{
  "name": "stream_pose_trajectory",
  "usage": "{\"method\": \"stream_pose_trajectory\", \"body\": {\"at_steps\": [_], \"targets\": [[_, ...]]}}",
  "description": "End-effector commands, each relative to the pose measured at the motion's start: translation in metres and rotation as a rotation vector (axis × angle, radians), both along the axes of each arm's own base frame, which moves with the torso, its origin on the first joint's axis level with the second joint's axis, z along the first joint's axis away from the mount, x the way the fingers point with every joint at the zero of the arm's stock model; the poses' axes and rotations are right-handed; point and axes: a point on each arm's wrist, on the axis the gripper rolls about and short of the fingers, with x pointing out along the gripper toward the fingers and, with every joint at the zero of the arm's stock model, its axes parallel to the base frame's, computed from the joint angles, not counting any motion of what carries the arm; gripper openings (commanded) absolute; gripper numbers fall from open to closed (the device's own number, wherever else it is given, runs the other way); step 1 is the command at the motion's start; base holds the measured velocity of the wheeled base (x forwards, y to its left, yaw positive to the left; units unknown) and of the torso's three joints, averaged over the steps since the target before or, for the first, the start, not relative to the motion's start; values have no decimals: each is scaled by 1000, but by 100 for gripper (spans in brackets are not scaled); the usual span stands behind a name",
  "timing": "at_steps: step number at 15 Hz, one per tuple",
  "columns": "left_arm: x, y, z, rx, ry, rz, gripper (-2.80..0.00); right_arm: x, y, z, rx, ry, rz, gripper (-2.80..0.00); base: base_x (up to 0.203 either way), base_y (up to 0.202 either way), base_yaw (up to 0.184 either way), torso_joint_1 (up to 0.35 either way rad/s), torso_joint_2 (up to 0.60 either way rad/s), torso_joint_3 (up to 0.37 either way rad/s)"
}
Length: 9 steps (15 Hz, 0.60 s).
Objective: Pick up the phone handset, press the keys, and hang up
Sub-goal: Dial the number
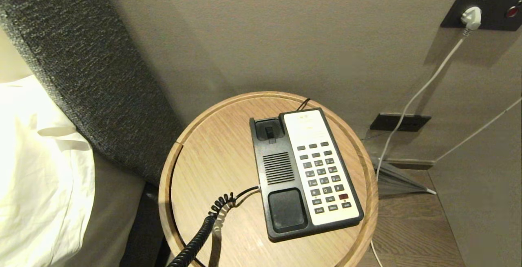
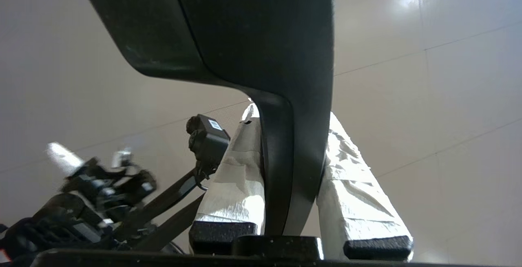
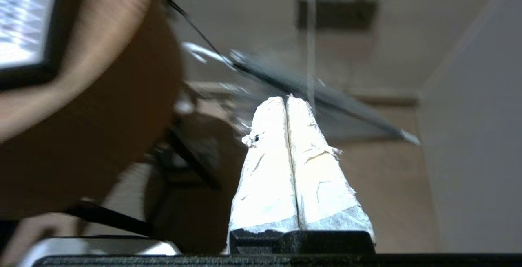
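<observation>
The black phone base (image 1: pixel 277 169) lies on a round wooden table (image 1: pixel 204 157), its cradle empty. The keys (image 1: pixel 324 175), dark grey with one red button (image 1: pixel 343 196), sit in rows on the cream faceplate. A black coiled cord (image 1: pixel 204 230) runs from the base off the head view's bottom edge. The phone handset (image 2: pixel 244 34) shows only in the left wrist view, where my left gripper (image 2: pixel 291 114) is shut on its narrow middle, a white-wrapped finger (image 2: pixel 359 185) on either side. My right gripper (image 3: pixel 286 99) is shut and empty, low beside the table's rim (image 3: pixel 102 116). Neither gripper shows in the head view.
A bed with white linen (image 1: pixel 36 169) and a grey padded headboard (image 1: pixel 81 63) stand left of the table. On the wall at the right, a white plug (image 1: pixel 472 17) sits in a black socket plate, its cable hanging to the floor.
</observation>
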Motion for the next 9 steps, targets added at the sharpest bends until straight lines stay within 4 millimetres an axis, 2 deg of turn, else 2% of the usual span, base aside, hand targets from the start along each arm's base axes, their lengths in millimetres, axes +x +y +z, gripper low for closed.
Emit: {"method": "stream_pose_trajectory", "body": {"at_steps": [1, 4, 5, 6, 7, 9], "targets": [[0, 0, 1, -4, 1, -6, -280, -20, 1, 36, 6, -54, 46, -280, 0, 0, 0, 0, 0, 0], [1, -1, 1, 0, 2, 0, -280, -63, 4, 90, 38, -146, 134, -280, 0, 0, 0, 0, 0, 0], [2, -1, 1, 0, 2, 0, -280, -67, 4, 108, 62, -152, 150, -280, 0, 0, 0, 0, 0, 0], [1, -1, 1, -1, 1, 0, -280, -62, 4, 129, 95, -126, 161, -280, 0, 0, 0, 0, 0, 0], [1, -1, 1, 0, 1, 0, -280, -47, 4, 149, 124, -70, 172, -280, 0, 0, 0, 0, 0, 0], [5, -4, 0, 9, 11, 0, -280, 8, 4, 181, 176, 111, 201, -280, 0, 0, 0, 0, 0, 0]]}}
